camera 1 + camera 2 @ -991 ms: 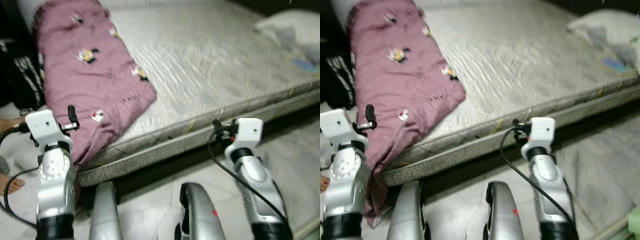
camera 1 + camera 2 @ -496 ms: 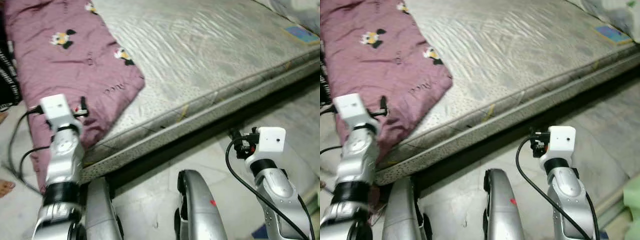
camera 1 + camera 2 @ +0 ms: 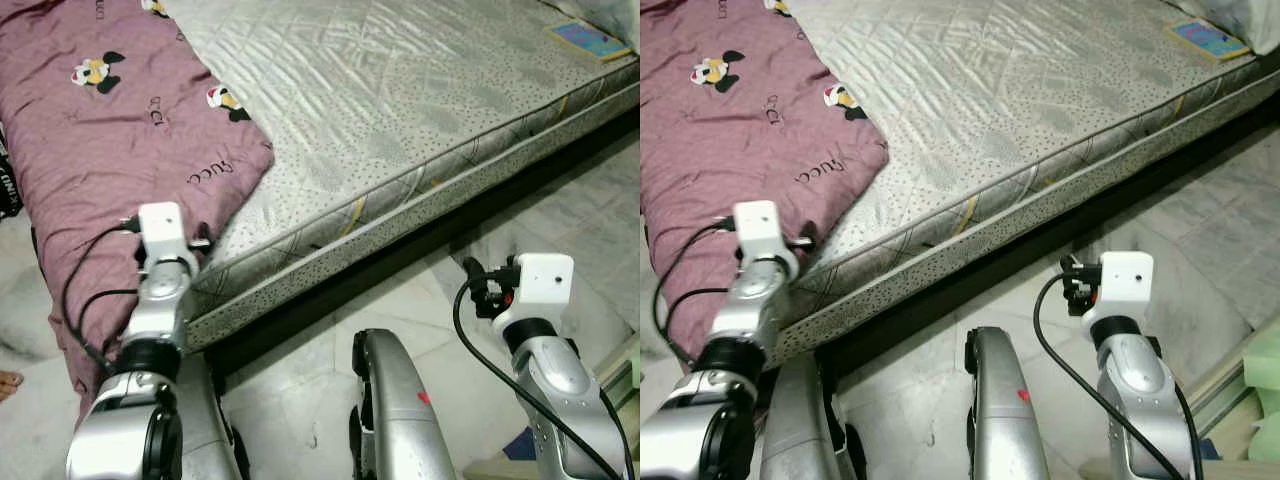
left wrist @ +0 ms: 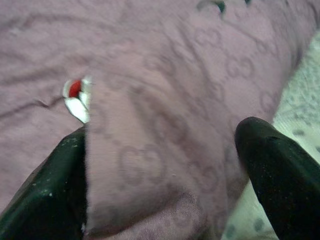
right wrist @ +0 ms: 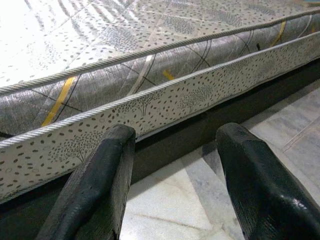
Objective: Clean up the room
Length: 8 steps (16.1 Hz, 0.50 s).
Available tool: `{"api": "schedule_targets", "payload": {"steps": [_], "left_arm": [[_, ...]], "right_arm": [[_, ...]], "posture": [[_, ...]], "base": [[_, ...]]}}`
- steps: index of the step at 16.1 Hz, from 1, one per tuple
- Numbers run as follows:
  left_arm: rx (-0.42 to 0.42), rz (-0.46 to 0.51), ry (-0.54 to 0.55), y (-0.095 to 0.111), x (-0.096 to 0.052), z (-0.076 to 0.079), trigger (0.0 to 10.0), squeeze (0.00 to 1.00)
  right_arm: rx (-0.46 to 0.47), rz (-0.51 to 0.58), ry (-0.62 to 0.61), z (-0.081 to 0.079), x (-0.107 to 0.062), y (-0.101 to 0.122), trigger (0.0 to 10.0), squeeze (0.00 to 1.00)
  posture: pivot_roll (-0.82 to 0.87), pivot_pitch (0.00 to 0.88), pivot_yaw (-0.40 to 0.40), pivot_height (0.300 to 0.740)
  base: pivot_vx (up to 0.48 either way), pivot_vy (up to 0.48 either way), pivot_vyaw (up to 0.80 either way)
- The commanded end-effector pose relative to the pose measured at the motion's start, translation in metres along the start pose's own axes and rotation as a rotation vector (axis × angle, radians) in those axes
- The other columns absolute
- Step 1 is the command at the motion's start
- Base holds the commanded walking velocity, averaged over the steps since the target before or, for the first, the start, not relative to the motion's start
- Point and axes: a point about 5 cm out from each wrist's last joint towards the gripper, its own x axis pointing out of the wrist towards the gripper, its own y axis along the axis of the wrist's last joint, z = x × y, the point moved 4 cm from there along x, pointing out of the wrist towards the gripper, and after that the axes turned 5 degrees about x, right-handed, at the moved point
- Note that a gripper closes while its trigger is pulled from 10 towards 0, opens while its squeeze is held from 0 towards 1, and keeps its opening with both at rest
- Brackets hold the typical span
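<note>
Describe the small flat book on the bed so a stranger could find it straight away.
Start at the big grey quilted mattress and follow its floor-side edge away from the mauve blanket toward the robot's right. Near that far corner lies the book, thin and flat. Its light blue cover with a yellowish border sets it apart from the grey ticking around it.

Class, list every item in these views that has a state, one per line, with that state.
Purple blanket: folded, lying on the mattress, one end hanging over its edge.
Mattress: bare, no sheet.
Booklet: lying flat, closed.
Left gripper: open, fingers astride a blanket fold.
Right gripper: open, empty, above the floor.
</note>
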Motion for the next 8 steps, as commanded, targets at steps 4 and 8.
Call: {"api": "schedule_targets", "payload": {"steps": [4, 8], "left_arm": [[0.053, 0.005, -0.076, 0.000, 0.001, 0.022, 10.0, 0.00], [0.221, 0.047, -0.235, 0.000, -0.004, 0.050, 10.0, 0.00]], "right_arm": [[0.009, 0.021, 0.011, -0.003, 0.003, 0.005, 10.0, 0.00], [0.002, 0.020, 0.007, -0.003, 0.005, 0.005, 10.0, 0.00]], "posture": [[-0.23, 0.146, 0.013, 0.482], [-0.23, 0.141, 0.013, 0.467]], "base": [[0.000, 0.000, 0.00], [0.000, 0.000, 0.00]]}}
